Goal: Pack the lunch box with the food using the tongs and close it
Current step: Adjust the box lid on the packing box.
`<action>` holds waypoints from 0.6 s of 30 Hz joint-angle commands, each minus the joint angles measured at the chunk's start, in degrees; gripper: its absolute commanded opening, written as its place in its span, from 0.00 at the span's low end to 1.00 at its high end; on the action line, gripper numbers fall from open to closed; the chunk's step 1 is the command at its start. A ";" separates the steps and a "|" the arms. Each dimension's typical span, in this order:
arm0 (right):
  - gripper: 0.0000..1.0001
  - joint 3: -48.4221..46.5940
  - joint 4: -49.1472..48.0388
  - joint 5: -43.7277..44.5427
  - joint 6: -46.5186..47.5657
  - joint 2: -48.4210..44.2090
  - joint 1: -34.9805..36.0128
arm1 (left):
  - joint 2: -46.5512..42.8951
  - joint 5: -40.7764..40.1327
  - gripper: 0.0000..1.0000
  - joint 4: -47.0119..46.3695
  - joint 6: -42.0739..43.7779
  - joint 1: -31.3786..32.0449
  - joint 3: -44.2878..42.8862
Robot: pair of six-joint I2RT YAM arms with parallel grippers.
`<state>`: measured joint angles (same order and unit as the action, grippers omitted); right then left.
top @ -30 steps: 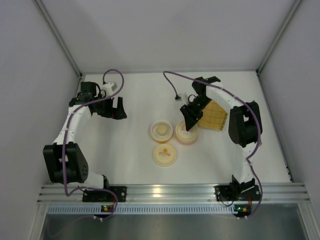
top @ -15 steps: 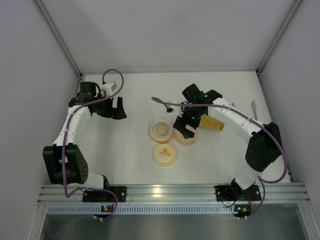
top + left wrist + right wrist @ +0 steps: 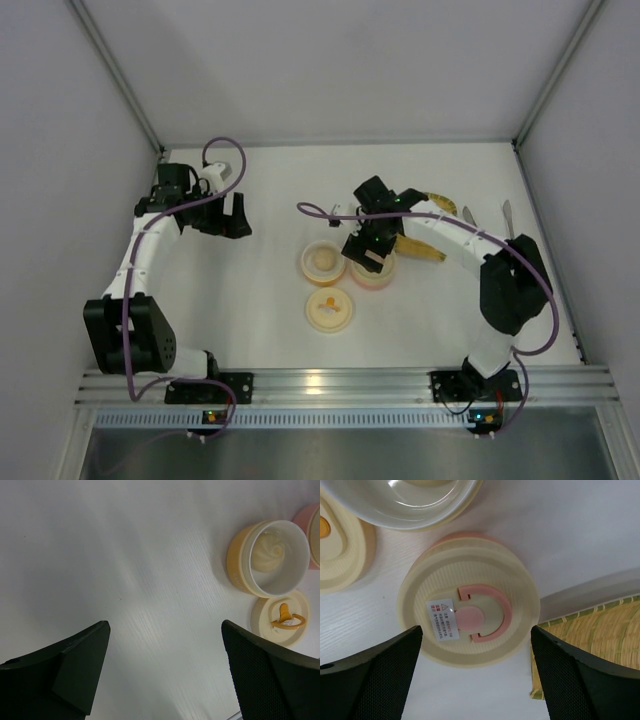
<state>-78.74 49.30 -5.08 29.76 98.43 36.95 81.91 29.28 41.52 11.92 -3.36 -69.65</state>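
Observation:
The pink tub of the lunch box (image 3: pixel 451 539) stands shut under its cream lid (image 3: pixel 470 615), which has a pink handle. My right gripper (image 3: pixel 476 630) is open just above the lid, one finger on each side, touching nothing; from above the gripper (image 3: pixel 368 248) covers most of the pink tub (image 3: pixel 376 277). The cream-yellow tub (image 3: pixel 267 557) is open with a whitish ball of food (image 3: pixel 270 555) inside. Its lid (image 3: pixel 282 617) lies beside it on the table. My left gripper (image 3: pixel 165 630) hangs open and empty over bare table at the far left. Two grey tips of the tongs (image 3: pixel 507 212) show at the right.
A yellow ribbed tray (image 3: pixel 420 248) lies under my right forearm, right of the pink tub. Purple cables loop from both arms. White walls close in the table on three sides.
My right gripper has opened wide and let go of the lid, which now rests on the pink tub. The right arm has swung round. The left arm has stayed put.

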 commanded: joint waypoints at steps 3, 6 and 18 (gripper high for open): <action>0.87 0.86 -5.00 -0.98 -0.67 3.08 0.23 | -1.05 -0.18 0.98 -1.35 0.47 -0.16 -0.75; 0.84 2.88 -5.88 -1.16 -0.75 4.66 0.23 | -0.70 -0.19 0.98 -1.44 0.38 -0.25 -0.67; 0.86 2.19 -4.92 -3.44 -1.98 3.52 0.05 | -1.66 -0.28 0.98 -1.88 1.79 -0.16 0.39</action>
<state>-76.90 46.19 -6.70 28.80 101.49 36.77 81.91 28.67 41.12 12.40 -3.36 -69.63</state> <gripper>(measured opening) 0.858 0.982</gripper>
